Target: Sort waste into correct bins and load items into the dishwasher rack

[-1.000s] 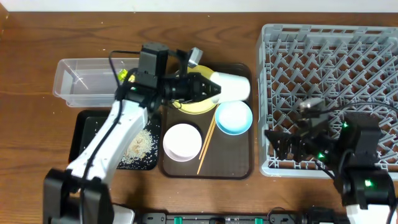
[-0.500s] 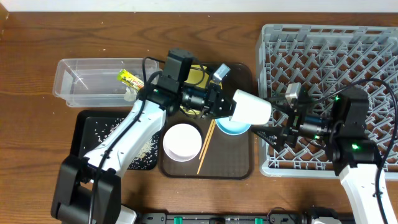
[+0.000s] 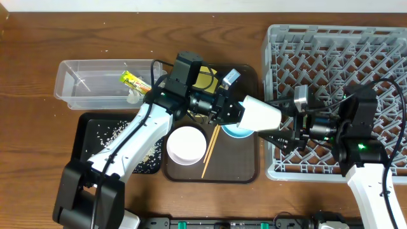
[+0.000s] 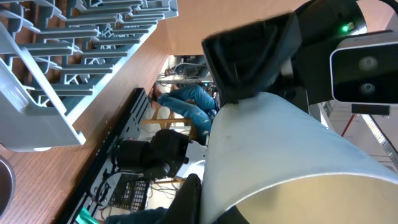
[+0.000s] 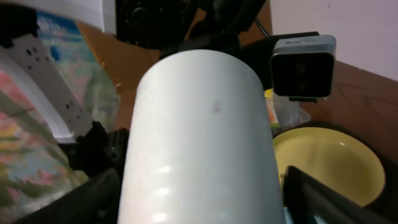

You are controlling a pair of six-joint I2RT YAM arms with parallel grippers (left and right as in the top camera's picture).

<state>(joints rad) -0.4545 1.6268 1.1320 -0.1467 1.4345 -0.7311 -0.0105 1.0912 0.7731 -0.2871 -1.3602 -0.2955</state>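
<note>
My left gripper (image 3: 239,112) is shut on the small white cup (image 3: 261,114) and holds it on its side above the light blue bowl (image 3: 235,132). The cup fills the left wrist view (image 4: 280,155) and the right wrist view (image 5: 199,137). My right gripper (image 3: 280,123) is open, with a finger on each side of the cup's far end (image 5: 205,199). The yellow plate (image 3: 205,77) is partly hidden under the left arm. The white bowl (image 3: 186,145) and chopsticks (image 3: 212,149) lie on the brown tray (image 3: 245,168). The grey rack (image 3: 337,51) stands at right.
The clear tub (image 3: 82,83) at back left holds the green-and-orange wrapper (image 3: 133,81). The black tray (image 3: 89,127) in front of it holds loose rice (image 3: 149,149). The right arm reaches over the rack's left front corner.
The left arm carried the cup from over the plate rightwards towards the rack. The right arm came forward, and its open fingers now sit around the cup's far end.
</note>
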